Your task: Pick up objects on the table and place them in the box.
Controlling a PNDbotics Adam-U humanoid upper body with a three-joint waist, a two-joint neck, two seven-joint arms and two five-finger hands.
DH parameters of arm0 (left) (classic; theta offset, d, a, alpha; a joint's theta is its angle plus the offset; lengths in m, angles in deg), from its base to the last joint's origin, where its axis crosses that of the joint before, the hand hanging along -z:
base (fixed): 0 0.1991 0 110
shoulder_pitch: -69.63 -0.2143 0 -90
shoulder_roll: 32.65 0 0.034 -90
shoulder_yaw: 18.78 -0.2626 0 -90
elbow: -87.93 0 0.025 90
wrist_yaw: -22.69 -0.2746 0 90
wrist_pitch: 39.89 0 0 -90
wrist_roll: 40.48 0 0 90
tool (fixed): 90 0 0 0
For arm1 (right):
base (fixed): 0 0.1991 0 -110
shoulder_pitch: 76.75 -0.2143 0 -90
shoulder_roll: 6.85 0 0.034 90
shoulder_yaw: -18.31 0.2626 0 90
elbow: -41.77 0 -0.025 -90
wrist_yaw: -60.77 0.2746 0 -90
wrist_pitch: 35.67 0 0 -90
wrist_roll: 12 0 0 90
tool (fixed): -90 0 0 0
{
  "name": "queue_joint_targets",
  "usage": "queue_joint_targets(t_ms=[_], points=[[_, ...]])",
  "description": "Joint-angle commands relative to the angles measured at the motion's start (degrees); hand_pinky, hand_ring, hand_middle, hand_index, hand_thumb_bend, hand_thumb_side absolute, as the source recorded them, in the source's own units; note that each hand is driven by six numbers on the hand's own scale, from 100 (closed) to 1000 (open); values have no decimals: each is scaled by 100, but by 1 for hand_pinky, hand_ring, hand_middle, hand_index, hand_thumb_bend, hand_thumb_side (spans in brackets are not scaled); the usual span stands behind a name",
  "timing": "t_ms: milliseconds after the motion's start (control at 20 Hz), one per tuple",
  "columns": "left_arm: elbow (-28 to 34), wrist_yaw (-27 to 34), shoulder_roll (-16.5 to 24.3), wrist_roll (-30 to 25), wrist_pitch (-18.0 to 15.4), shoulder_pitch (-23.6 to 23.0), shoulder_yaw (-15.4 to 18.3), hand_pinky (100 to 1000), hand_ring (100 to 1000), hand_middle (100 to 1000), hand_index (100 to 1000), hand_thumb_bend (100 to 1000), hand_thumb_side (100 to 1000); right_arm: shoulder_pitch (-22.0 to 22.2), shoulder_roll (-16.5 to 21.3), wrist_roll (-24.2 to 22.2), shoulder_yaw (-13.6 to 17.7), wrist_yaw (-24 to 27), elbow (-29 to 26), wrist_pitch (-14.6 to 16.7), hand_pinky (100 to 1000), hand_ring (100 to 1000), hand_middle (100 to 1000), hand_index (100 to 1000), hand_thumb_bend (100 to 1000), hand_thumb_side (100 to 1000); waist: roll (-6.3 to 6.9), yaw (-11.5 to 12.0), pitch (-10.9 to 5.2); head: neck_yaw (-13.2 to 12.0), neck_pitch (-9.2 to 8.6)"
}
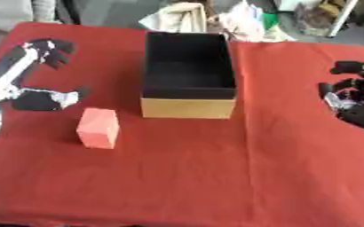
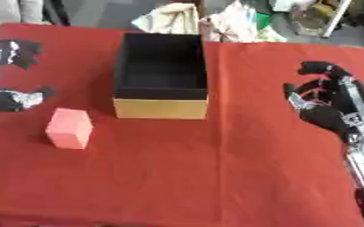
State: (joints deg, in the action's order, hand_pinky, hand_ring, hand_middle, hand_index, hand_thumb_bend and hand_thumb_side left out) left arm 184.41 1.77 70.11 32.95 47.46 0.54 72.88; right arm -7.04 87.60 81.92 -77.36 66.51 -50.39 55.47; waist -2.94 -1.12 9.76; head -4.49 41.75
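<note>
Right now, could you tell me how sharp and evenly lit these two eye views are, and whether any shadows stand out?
Left eye view: soft all over, the left hand smeared, light even with no glare, the pink block throwing a faint shadow on the red cloth. Right eye view: equally soft, the right hand blurred, the box dark inside.

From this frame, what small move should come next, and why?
Probably lower the left hand toward the pink rectangular block. The block stands alone on the red cloth just below that open hand, the black-lined cardboard box looks empty, and the right hand sits far off.
</note>
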Motion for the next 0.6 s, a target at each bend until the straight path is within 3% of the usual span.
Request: queue_joint_targets(t_ms=[50,300,600], points=[[117,-15,200,-41,-23,53,19,737,744,750,871,480,241,-57,136,-4,62,20,-54,12,432,540,687,770,295,100,30,-9,-84,-17,-8],[121,-19,453,-149,-83,32,-102,742,746,750,868,485,236,-54,144,-12,53,15,-39,12,432,540,687,770,292,100,48,-21,-92,-14,-3],[104,-24,1134,-547,-256,46,-457,753,751,750,863,494,221,-57,168,-29,41,9,-32,14,433,540,687,770,288,100,82,-48,-107,-17,-2]])
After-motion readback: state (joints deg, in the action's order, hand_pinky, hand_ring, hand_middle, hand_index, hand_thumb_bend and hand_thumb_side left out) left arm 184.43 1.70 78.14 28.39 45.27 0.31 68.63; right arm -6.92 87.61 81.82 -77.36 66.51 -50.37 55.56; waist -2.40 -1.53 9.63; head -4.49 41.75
